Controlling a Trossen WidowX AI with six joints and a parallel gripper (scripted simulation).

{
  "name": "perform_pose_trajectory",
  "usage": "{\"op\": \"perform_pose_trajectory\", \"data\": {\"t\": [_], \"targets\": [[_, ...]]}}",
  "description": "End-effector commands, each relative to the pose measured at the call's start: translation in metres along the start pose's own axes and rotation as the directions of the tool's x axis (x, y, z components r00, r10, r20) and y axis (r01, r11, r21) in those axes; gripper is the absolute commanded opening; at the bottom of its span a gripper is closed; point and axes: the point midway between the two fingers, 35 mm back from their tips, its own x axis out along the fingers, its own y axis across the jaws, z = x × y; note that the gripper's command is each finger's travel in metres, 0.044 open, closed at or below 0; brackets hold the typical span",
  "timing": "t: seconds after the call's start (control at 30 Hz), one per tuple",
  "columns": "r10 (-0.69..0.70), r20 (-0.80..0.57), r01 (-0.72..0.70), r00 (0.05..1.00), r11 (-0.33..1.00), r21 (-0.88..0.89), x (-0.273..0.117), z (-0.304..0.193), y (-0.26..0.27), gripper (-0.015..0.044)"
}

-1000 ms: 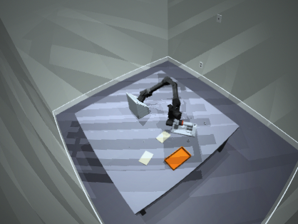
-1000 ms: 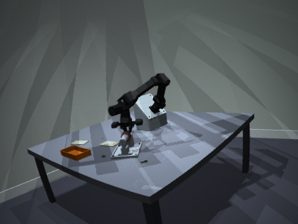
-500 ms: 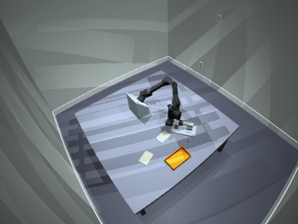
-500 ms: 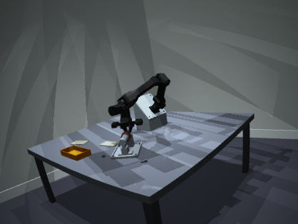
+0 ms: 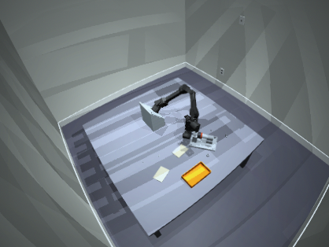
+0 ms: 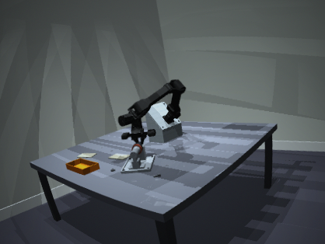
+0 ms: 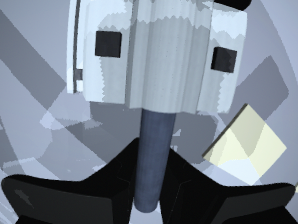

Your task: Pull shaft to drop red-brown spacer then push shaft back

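We have the gripper (image 5: 186,134) (image 6: 138,141) (image 7: 147,143) clenched on the shaft (image 7: 156,150), its fingers either side of the grey-blue rod at the bottom centre of the wrist view. The shaft runs up from there into a pale block (image 7: 165,60) that fills the upper middle. The fixture's base plate (image 5: 214,148) (image 6: 148,169) sits right of centre from the top, and a little below centre in the exterior view. A red ring (image 5: 201,135) (image 6: 138,146) shows above it; whether that is the spacer we want, we cannot tell, and we cannot make out the gap by the housing.

We judge the shaft stiff and not fragile, fairly light, but smooth enough to slide in our fingers if it drags in its bore. The bare free end is the right place to hold it: square across the rod, clear of the block. We should draw it straight along its own axis in short pulls, since a tilt could bind it and a long stroke could shed a second spacer.
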Motion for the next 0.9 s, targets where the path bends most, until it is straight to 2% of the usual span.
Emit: {"op": "perform_pose_trajectory", "data": {"t": [0.0,0.87], "targets": [[-0.001,-0.002,0.001,1.0,1.0,0.0,0.0,-0.0024,-0.0005,0.0],[-0.001,-0.002,0.001,1.0,1.0,0.0,0.0,-0.0059,-0.0005,0.0]]}}
